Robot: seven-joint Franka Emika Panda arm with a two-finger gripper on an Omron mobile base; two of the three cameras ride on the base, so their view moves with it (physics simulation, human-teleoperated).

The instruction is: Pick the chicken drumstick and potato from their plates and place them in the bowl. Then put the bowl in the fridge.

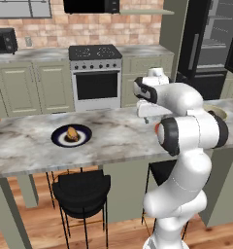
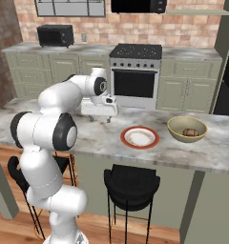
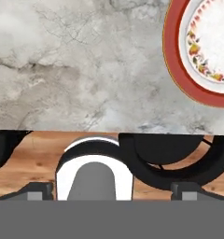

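since one brown item already lies in the deep tan bowl point(image 2: 187, 128) at the right, our gripper point(image 2: 99, 118) hangs wide and empty over the marble counter point(image 2: 102, 136), between plates. we judge the item on the far-left navy-rimmed plate point(image 1: 71, 135) comes next; the orange-red-rimmed plate point(image 2: 140, 137) sits bare.

In the hand view the orange-red-rimmed plate point(image 3: 179, 70) is cut off by the top and right edges. In the left base view the arm hides most of the bowl point(image 1: 219, 113), leaving a sliver at right centre. In the right base view the brown item in the bowl point(image 2: 190, 132) is too small to identify. The fridge point(image 1: 210, 44) runs off the upper right.
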